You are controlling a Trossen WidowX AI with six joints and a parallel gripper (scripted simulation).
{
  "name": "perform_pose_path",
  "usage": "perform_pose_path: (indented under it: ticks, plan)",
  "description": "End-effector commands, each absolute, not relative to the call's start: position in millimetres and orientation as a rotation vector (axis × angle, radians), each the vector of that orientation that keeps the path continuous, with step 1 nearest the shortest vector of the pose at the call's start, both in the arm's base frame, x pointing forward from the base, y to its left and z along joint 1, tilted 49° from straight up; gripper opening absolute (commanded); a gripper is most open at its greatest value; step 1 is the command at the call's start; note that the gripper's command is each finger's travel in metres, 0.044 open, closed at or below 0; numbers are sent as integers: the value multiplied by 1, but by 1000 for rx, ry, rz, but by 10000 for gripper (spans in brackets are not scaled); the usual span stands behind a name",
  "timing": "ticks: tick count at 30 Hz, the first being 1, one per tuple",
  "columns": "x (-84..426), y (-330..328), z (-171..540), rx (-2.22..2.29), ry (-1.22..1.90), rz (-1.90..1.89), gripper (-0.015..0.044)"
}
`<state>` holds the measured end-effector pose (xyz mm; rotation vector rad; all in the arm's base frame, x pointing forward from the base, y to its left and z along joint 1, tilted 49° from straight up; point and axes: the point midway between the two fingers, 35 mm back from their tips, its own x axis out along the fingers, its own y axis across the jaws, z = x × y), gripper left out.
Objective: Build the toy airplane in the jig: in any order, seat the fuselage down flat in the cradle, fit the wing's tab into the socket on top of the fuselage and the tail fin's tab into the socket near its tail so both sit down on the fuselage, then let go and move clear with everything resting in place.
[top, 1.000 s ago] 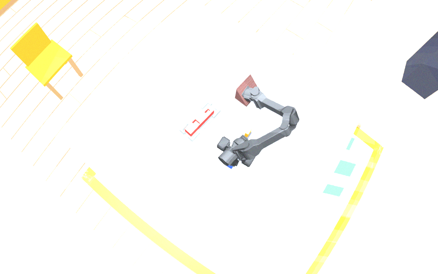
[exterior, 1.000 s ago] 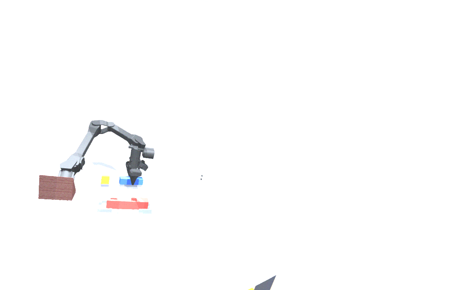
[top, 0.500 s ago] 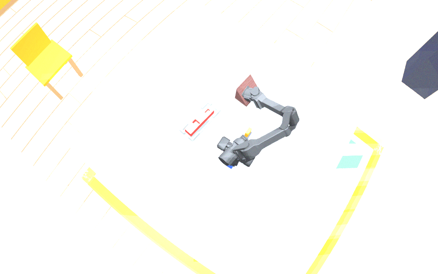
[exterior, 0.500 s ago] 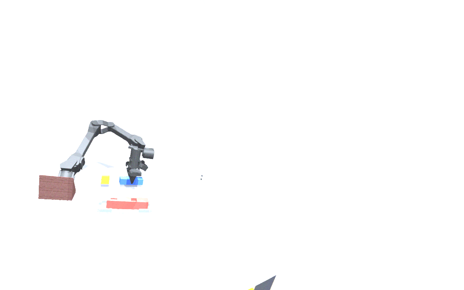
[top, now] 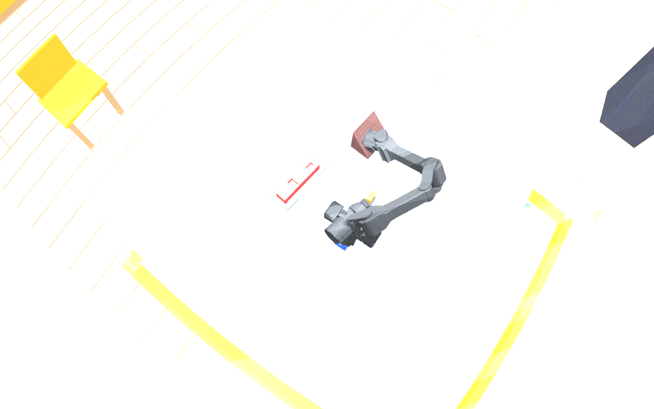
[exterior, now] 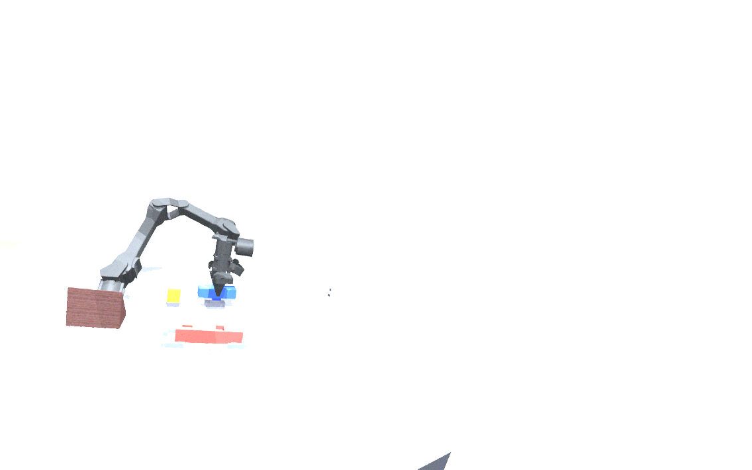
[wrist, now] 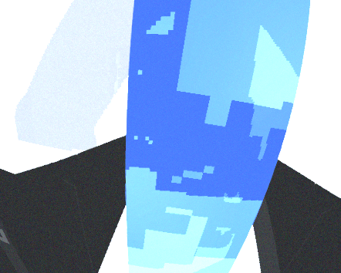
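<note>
The red fuselage (top: 302, 184) (exterior: 208, 336) lies in the pale cradle (top: 288, 204) (exterior: 173, 345), its two sockets facing up. Whether it is fully down is not clear in the glare. My gripper (exterior: 218, 293) (wrist: 198, 170) is shut on the middle of the blue wing (top: 341, 246) (exterior: 228, 292) (wrist: 162, 116), one dark finger on each side. The wing is level, and its short tab points down over a grey patch. The arm hides most of the wing in the top view. The yellow tail fin (top: 371, 196) (exterior: 173, 294) stands apart, between the wing and the arm's base.
The arm's reddish wooden base block (top: 368, 133) (exterior: 94, 308) stands near the cradle's tail-side end. A yellow chair (top: 70, 94) and a dark box (top: 639, 96) stand far off. Strong glare washes out most surfaces and edges.
</note>
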<state>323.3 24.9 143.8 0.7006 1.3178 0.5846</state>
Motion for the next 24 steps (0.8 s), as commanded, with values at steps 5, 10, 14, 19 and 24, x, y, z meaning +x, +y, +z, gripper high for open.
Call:
perform_pose_path:
  ticks: [5,10,14,19,24]
  plan:
    - [322,6,160,704,1299,561,0]
    - [320,-6,170,713,1288,541,0]
    - [317,-15,179,718,1280,528,0]
    - [314,-26,189,724,1271,512,0]
    - [309,-37,200,730,1262,496,0]
